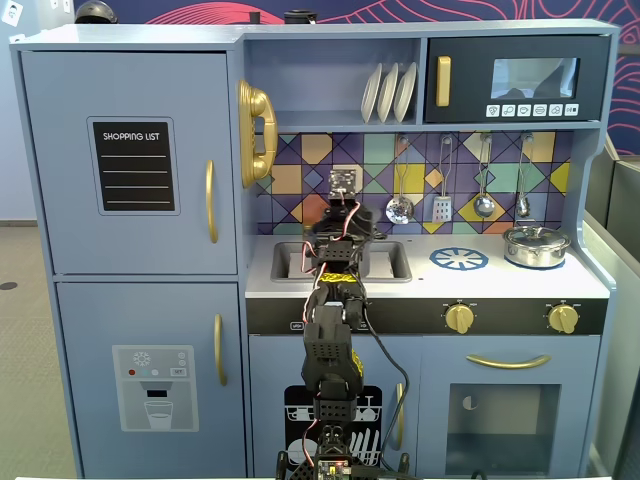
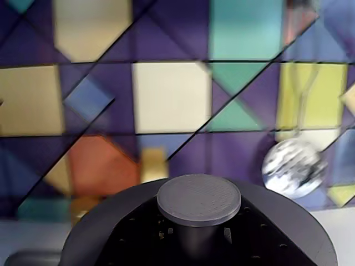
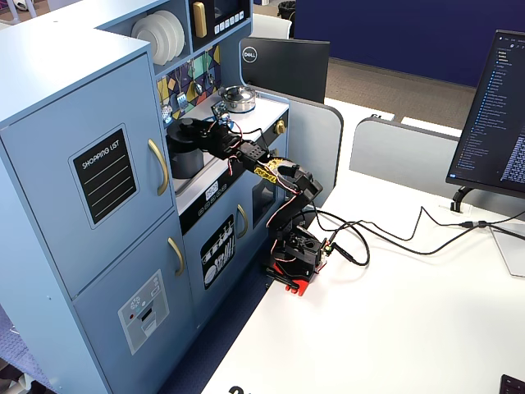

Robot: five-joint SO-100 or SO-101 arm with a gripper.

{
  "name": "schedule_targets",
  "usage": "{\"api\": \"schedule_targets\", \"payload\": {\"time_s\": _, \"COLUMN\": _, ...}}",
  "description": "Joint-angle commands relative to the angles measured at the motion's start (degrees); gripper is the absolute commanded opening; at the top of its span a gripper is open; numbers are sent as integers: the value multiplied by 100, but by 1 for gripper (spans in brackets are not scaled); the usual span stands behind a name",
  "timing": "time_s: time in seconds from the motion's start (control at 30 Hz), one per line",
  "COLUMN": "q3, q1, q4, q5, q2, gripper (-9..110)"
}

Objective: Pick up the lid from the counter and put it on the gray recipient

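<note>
The dark-gray lid (image 2: 111, 227) fills the bottom of the wrist view, its round knob (image 2: 198, 199) close to the camera. My fingers show at that frame's bottom edge, around the knob. In a fixed view my gripper (image 3: 210, 131) is at the lid's (image 3: 189, 125) knob and holds it level on or just above the gray pot (image 3: 185, 158), which stands in the sink area. I cannot tell whether lid and pot touch. In the front fixed view my arm (image 1: 338, 235) hides both lid and pot.
A shiny silver pot (image 1: 536, 245) with its own lid stands on the right burner, also in the side view (image 3: 239, 98). A blue-and-white burner mark (image 1: 459, 259) lies beside the sink (image 1: 395, 262). Hanging utensils (image 1: 400, 208) and the backsplash are close behind.
</note>
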Motion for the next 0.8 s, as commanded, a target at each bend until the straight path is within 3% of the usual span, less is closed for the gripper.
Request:
{"api": "schedule_targets", "payload": {"time_s": 0.0, "q3": -369, "q1": -18, "q4": 0, "q5": 44, "q2": -18, "gripper": 0}}
{"api": "schedule_targets", "payload": {"time_s": 0.77, "q3": -79, "q1": -290, "q4": -176, "q5": 9, "q2": -229, "gripper": 0}}
